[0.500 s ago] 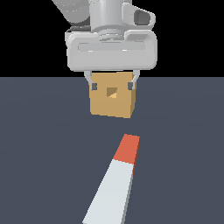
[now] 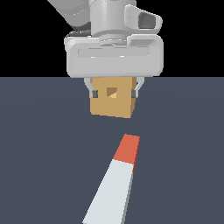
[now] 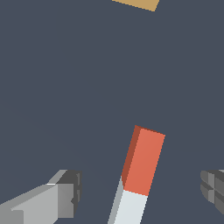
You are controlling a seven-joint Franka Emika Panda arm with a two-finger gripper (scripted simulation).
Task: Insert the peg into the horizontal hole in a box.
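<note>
Tool (image 3: 140, 192) spread wide and empty, hanging above the peg's (image 2: 114, 179) orange end. Peg lies flat on the dark surface (image 2: 39, 153), orange tip toward the box (image 2: 112, 104) farther back. Risk: gripping so near the tip may tilt it, missing the horizontal hole (image 2: 112, 92).

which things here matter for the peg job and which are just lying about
For the job:
- long grey-white square bar with an orange-red end, the peg
- tan cube box
- small square hole in the box face
- grey gripper, jaws open and empty

Just lying about:
- nothing, only the dark grey floor
</note>
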